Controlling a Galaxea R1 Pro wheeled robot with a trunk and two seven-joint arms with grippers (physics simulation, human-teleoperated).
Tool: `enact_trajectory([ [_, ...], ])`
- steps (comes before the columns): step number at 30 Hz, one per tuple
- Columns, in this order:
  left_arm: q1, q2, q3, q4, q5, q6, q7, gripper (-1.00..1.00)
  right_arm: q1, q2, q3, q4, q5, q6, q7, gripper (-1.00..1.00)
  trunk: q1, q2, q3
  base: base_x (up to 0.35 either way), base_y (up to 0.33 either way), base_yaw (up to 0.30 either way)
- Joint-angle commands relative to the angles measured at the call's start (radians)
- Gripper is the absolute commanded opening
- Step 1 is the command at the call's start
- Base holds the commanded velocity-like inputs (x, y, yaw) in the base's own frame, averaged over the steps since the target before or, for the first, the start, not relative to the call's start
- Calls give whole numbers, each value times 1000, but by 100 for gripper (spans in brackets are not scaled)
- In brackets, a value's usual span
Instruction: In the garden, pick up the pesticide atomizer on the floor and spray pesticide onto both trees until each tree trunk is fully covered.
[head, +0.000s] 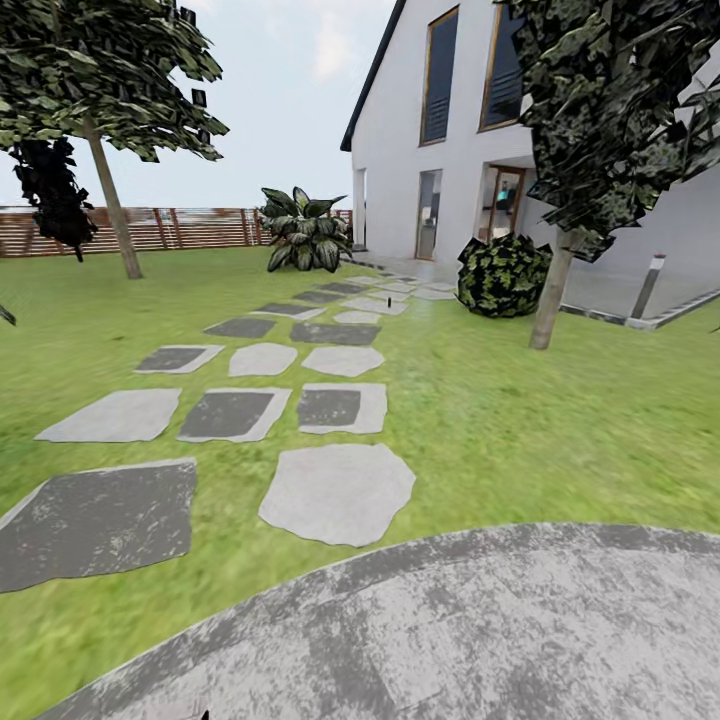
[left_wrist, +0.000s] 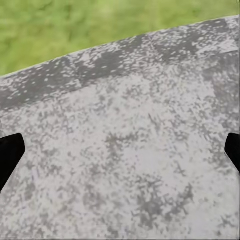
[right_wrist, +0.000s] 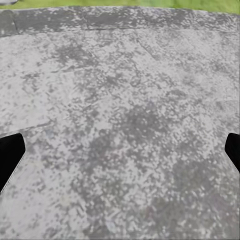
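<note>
Two trees stand in the garden. One tree trunk (head: 113, 207) rises at the far left by the fence, the other tree trunk (head: 552, 298) at the right near the house. Far off among the stepping stones stands a tiny dark upright thing (head: 384, 300); it is too small to tell whether it is the pesticide atomizer. In the left wrist view my left gripper (left_wrist: 120, 155) is open over grey stone paving, its black fingertips (left_wrist: 10, 156) wide apart with nothing between them. My right gripper (right_wrist: 120, 155) is open in the same way over the paving.
A broad grey stone slab (head: 450, 630) lies right in front of me, with stepping stones (head: 338, 492) leading over the lawn to a white house (head: 440, 150). A round bush (head: 503, 275), a leafy plant (head: 305, 232), a lamp post (head: 647, 288) and a slat fence (head: 180, 228) border the grass.
</note>
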Motion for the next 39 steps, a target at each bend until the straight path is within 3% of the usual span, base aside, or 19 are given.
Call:
enact_trajectory([
  [1,0,0,0,0,0,0,0,100,0,0,0,0,0,0,0,100,0,0,0,335,0,0],
  [39,0,0,0,0,0,0,1,100,0,0,-1,0,0,0,-2,100,0,0,0,335,0,0],
])
